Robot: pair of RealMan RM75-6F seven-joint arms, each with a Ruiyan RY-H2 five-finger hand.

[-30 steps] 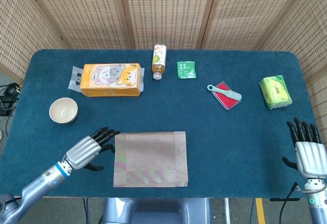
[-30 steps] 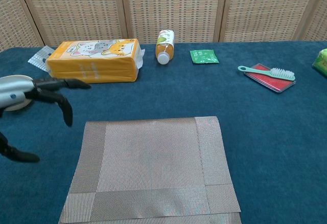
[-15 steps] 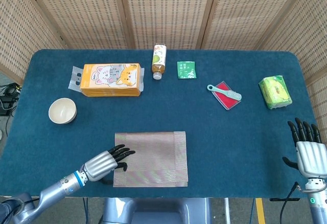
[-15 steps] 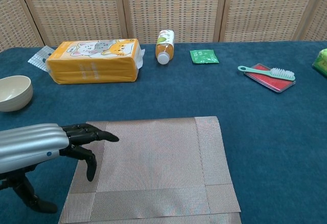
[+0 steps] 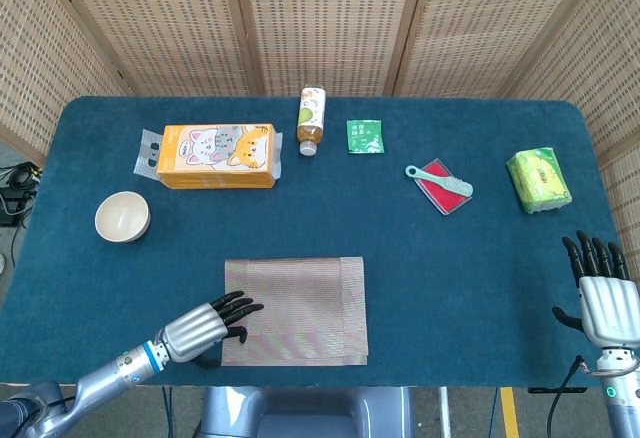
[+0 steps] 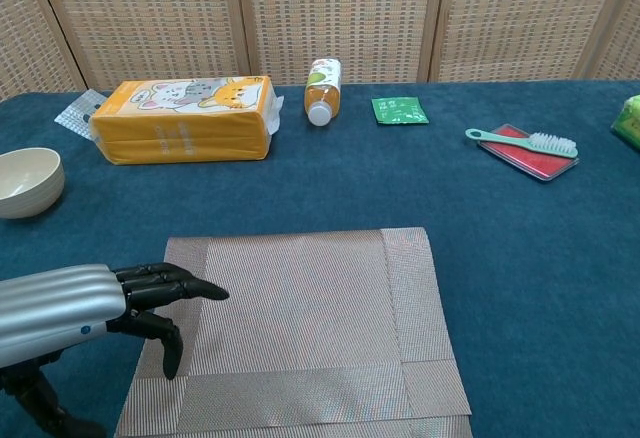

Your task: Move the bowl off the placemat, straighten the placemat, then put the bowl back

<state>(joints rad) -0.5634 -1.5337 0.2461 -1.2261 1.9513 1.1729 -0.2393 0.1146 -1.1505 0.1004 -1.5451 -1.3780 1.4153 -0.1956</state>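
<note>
The cream bowl point(image 5: 123, 217) point(image 6: 27, 182) stands on the blue cloth at the left, well clear of the placemat. The grey woven placemat point(image 5: 295, 310) point(image 6: 300, 328) lies near the front edge, its sides roughly square to the table. My left hand point(image 5: 204, 325) point(image 6: 95, 303) is at the mat's near-left corner, fingers stretched out flat over its left border and holding nothing. My right hand point(image 5: 602, 298) stays at the far right front, fingers spread upward and empty; the chest view does not show it.
Along the back stand an orange cat-printed box point(image 5: 216, 156), a lying bottle point(image 5: 311, 120) and a green sachet point(image 5: 365, 136). A teal brush on a red pad point(image 5: 441, 185) and a green tissue pack point(image 5: 540, 180) lie to the right.
My left hand has come from beside the mat's upper-left corner down toward the front, settling over the near-left border. Bowl, mat and right hand have not moved.
</note>
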